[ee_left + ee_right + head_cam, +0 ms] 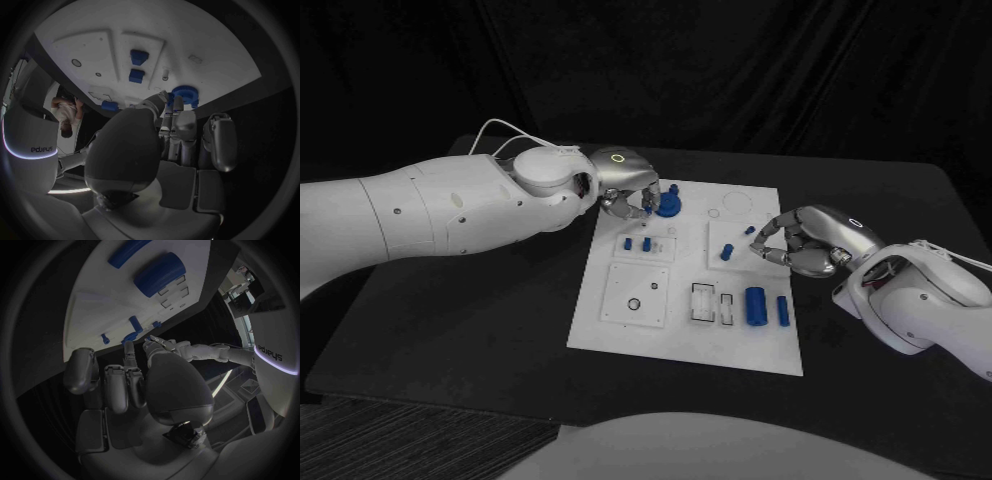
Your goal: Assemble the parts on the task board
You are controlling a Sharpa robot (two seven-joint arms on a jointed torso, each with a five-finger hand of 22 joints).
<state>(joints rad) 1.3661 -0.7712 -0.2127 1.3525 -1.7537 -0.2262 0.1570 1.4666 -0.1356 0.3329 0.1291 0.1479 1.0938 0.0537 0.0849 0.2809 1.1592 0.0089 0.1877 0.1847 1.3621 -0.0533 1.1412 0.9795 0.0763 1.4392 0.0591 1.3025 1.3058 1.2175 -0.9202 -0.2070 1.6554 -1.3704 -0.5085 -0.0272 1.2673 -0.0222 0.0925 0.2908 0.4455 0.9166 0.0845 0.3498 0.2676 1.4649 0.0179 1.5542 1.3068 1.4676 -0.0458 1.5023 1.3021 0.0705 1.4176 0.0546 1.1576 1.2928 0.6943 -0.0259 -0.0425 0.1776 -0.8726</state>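
1. Seemingly the step in hand is placing a small blue part beside the blue gear-like part (671,203) near the far edge of the task board (678,345), which lies in the middle of the black tabletop (459,300).
2. At the left, the left hand (626,190) is lowered over that corner; the left wrist view shows its fingertips (164,98) at the toothed blue part (184,94), touching or just beside it. It seems to grasp a small blue part.
3. Across the middle of the board lie small blue pegs (638,243), and nearer the robot a blue cylinder (756,305) with a slimmer blue rod (782,311) just beside it.
4. At the right, the right hand (798,240) hovers at the board's right edge, fingers curled in; nothing is visibly held in them.
5. Next, I judge, the left hand must set the small blue part in its place beside the gear, then let go without tilting it.
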